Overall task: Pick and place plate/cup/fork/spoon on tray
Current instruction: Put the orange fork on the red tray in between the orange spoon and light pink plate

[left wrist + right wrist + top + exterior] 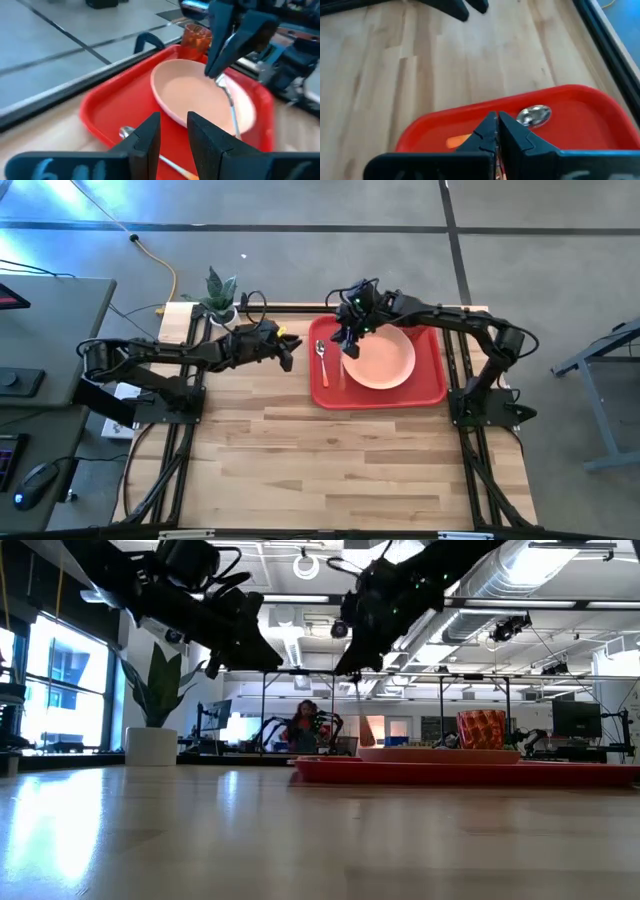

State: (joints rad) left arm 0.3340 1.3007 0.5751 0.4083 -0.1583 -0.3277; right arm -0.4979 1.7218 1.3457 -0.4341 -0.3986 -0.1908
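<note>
From where I stand, the right gripper (350, 340) hangs over the far-left part of the big bright red plastic tray (432, 390), its fingers clamped together on the slim fork with metal tines and an orange handle (229, 102), which dangles straight down from the pinch, its free end above the tray between the round peach-pink plate (381, 358) and the spoon. That fork looks light and stiff, but smooth and thin, so I'd judge it likely to swivel or slip in a two-finger pinch; a hold nearer the middle of the handle would steady it better than one at the end. The spoon with the rounded silver bowl and orange handle (322, 363) already lies on the tray, just beside the gripper on the side toward the other arm. The small translucent red-orange tumbler (196, 36) stands on the tray beyond the plate, farther from the left gripper than the fork is. The left gripper (287, 347) hovers off the tray over the wooden table (330, 470), fingers (148, 134) slightly apart and holding nothing.
</note>
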